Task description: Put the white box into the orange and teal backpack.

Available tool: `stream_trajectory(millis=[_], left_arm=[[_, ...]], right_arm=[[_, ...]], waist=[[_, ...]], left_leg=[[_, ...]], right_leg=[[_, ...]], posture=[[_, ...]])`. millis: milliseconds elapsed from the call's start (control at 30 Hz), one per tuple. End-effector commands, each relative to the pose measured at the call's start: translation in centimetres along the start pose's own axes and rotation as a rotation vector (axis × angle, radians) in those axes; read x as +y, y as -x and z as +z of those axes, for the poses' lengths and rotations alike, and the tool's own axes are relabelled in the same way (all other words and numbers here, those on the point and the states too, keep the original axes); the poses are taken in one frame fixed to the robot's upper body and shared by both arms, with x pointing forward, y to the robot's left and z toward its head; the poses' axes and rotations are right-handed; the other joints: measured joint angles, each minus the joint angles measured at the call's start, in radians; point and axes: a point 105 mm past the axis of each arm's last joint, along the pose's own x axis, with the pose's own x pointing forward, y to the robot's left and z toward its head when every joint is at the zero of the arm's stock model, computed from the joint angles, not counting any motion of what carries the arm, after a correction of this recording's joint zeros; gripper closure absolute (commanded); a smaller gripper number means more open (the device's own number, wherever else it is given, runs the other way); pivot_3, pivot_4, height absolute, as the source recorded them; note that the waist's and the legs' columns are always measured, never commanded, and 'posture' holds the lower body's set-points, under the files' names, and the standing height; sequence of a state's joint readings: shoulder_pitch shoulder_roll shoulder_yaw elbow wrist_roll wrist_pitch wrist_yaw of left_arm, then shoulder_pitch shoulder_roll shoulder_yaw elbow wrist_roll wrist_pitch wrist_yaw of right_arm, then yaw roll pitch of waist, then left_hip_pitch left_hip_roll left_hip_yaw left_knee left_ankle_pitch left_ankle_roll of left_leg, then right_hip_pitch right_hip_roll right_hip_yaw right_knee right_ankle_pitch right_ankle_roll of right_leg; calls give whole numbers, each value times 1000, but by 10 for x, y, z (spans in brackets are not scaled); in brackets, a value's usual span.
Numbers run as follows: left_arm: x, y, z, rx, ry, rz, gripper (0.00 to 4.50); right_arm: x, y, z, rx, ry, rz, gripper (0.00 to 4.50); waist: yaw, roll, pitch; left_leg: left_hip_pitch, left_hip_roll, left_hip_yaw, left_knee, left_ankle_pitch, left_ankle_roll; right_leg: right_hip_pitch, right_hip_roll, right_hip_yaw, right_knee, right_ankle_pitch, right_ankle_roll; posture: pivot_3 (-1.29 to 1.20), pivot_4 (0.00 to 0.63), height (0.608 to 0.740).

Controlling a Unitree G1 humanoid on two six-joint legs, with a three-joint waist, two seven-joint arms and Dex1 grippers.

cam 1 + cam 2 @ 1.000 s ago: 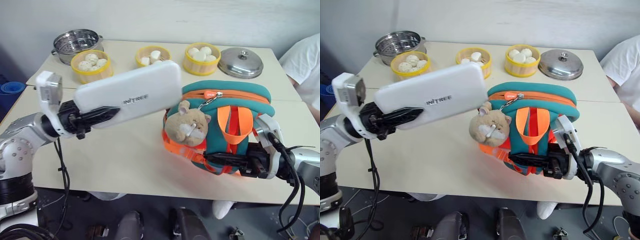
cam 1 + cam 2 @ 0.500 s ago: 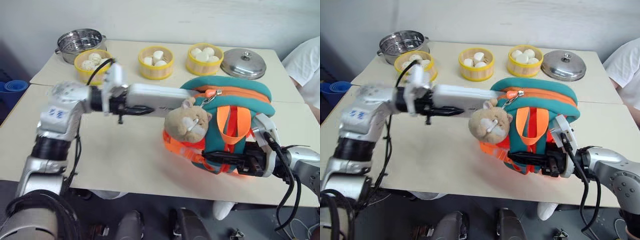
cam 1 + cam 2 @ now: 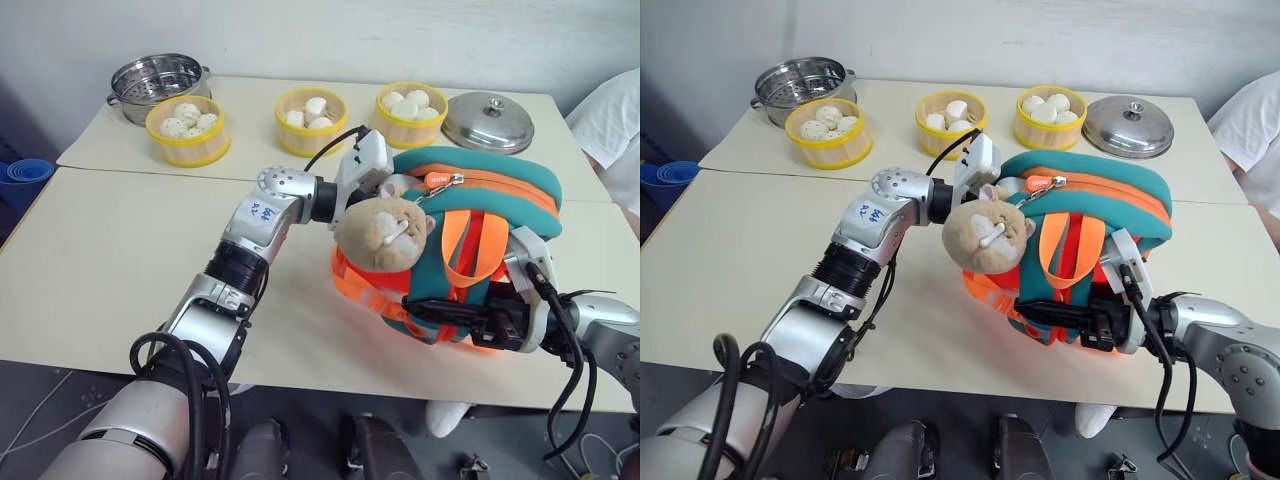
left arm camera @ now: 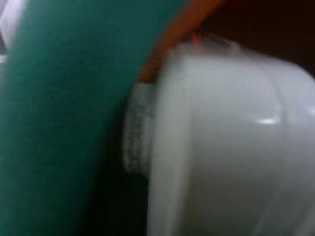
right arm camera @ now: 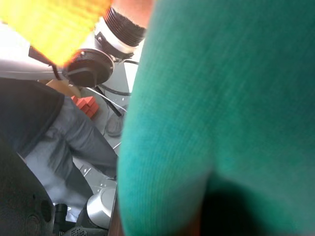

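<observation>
We had the box [image 4: 221, 137] mostly inside the backpack [image 3: 500, 190], past its teal rim. Left gripper's grip on it: couldn't tell, hidden in the opening. Right gripper [image 3: 440, 312] was clamped on the backpack's front. Left: release, pull the arm out.

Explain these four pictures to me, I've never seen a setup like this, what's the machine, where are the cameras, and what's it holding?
It's a humanoid robot with two arms. Two pictures come from cameras in its head, looking down at a table; the other two from cameras on its wrists. The left gripper has reached into the orange and teal backpack; its wrist camera shows the white box inside. The right gripper is shut on the backpack's front, steadying it. A plush charm hangs there. Behind stand three bun baskets, a steel pot and a lid.
</observation>
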State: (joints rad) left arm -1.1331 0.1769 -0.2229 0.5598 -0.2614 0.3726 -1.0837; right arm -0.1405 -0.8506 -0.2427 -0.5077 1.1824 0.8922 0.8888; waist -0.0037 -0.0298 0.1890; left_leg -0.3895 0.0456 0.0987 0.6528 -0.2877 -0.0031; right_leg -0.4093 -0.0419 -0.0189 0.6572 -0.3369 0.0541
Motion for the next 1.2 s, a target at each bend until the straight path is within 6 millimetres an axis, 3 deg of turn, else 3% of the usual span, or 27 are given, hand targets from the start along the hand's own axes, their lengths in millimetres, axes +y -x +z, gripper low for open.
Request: stream_trajectory(millis=[33,167,267,367,500,900,1000,1200], left_arm=[[-3,19,12,-67,24,-30,1324],[-20,67,14,-137,-6,-136,273],[-27,99,-4,-46,-36,-153,273],[-34,121,9,-106,-60,-121,273],[-51,115,30,-210,-122,-109,273],[-87,81,31,-248,-74,-177,273],[-89,79,30,-249,-69,-177,797],[-91,64,19,-245,-45,-179,2673]], right_arm=[[6,-2,3,-21,35,-6,4500],[3,-1,4,-45,53,-50,4500],[1,-1,4,-56,61,-73,4500],[-6,-1,4,-63,95,-114,4500],[-10,-1,3,-67,102,-127,4500],[-11,-4,0,-50,105,-101,4500],[-12,-4,1,-57,104,-100,4500],[-14,-6,2,-66,104,-103,4500]], waist=[[-4,0,0],[-19,0,0],[-24,0,0],[-23,0,0],[-4,0,0],[-1,0,0],[-1,0,0],[0,0,0]], left_leg=[[0,0,0,0,0,0],[0,1,0,-2,4,-7],[1,1,0,-3,5,-9],[1,1,0,-2,6,-9],[-1,0,-3,1,4,-6],[0,0,-2,0,4,-6],[0,0,-2,0,4,-6],[0,0,-2,1,4,-6]], right_leg=[[0,0,0,0,0,0],[-1,0,0,1,0,-1],[-2,0,0,3,-1,-2],[-1,0,0,3,-1,-2],[-1,-1,-1,3,-1,-1],[0,-1,0,3,0,0],[0,0,0,3,0,0],[0,0,0,3,0,0]], posture=[[0,150,740],[0,150,740],[0,150,740],[0,150,740],[0,150,740],[0,150,740],[0,150,740],[0,150,740]])
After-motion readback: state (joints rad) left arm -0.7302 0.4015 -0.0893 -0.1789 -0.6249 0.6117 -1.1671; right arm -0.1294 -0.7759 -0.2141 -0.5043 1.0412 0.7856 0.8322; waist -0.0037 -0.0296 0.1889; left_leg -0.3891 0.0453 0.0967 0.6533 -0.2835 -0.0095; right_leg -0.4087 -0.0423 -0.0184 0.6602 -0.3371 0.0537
